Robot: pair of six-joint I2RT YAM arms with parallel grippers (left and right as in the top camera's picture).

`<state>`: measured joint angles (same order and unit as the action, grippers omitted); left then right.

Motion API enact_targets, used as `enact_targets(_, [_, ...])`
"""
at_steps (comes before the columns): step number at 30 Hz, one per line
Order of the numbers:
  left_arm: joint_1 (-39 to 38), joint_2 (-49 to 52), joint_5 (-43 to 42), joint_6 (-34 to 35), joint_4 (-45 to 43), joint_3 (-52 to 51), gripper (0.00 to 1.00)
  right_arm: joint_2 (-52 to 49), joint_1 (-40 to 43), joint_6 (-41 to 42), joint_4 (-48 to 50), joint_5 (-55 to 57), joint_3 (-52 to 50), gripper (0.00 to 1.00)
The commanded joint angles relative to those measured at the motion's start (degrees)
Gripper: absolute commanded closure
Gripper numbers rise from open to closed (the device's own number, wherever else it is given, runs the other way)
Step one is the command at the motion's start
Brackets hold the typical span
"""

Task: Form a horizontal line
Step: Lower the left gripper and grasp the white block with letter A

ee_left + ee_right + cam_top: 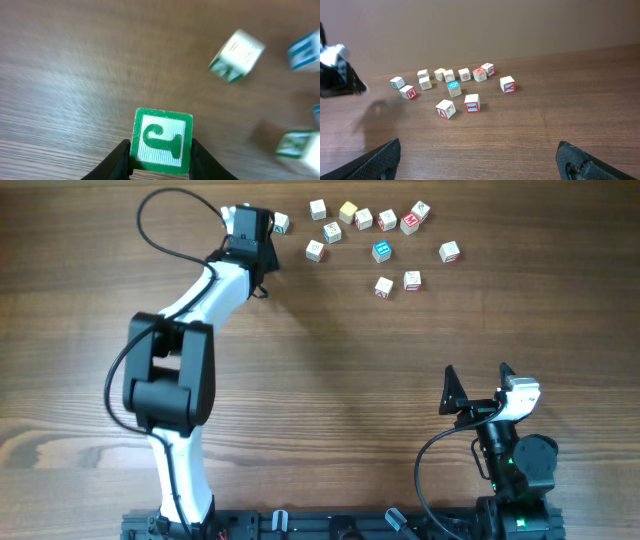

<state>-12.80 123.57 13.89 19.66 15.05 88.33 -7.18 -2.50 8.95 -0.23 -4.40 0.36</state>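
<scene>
Between the black fingers of my left gripper sits a pale wooden cube with a green letter face, and the gripper is shut on it. From overhead the left gripper is left of centre near the back of the table top and hides that cube. Several other letter cubes lie loose and apart to its right, among them a green one, a blue one and a red one. No horizontal line of cubes shows. My right gripper stands open and empty near the front right.
Two cubes lie nearest the front of the scatter, and one lies farthest right. A black cable loops beside the left arm. Bare wooden table stretches between the cubes and my right gripper.
</scene>
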Motion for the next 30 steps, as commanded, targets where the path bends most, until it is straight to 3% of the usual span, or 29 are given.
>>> enact_targets(1, [0.09,-3.98,1.86,0.07,-0.2,-0.24,0.49,0.15,0.28,0.09,0.13,1.03,0.07,0.0])
enact_targets(2, [0.22,-3.89,1.84,0.07,-0.15,-0.24,0.46,0.15,0.28,0.09,0.13,1.03,0.07,0.0])
enact_targets(5, [0.59,-3.78,1.84,0.02,0.31,-0.24,0.7,0.15,0.28,0.09,0.13,1.03,0.07,0.0])
enact_targets(8, [0.7,-3.78,1.84,0.04,1.64,-0.24,0.69,0.15,0.28,0.09,0.13,1.03,0.07,0.0])
enact_targets(10, [0.7,-3.78,1.84,0.04,2.6,-0.24,0.39,0.15,0.28,0.09,0.13,1.03,0.07,0.0])
enact_targets(13, [0.7,-3.78,1.79,0.11,1.57,-0.24,0.06,0.15,0.28,0.07,0.13,1.03,0.07,0.0])
enact_targets(14, [0.7,-3.76,1.14,0.13,1.18,-0.24,0.0,0.15,0.28,0.09,0.13,1.03,0.07,0.0])
enact_targets(18, [0.7,-2.43,-1.29,0.13,-0.39,-0.24,0.0,0.15,0.28,0.09,0.13,1.03,0.07,0.0])
enact_targets(25, [0.68,4.66,-5.99,0.11,-10.82,-0.24,0.0,0.15,0.28,0.09,0.13,1.03,0.07,0.0])
enact_targets(30, [0.68,7.52,-7.52,0.09,-12.28,-0.24,0.0,0.15,0.28,0.09,0.13,1.03,0.07,0.0])
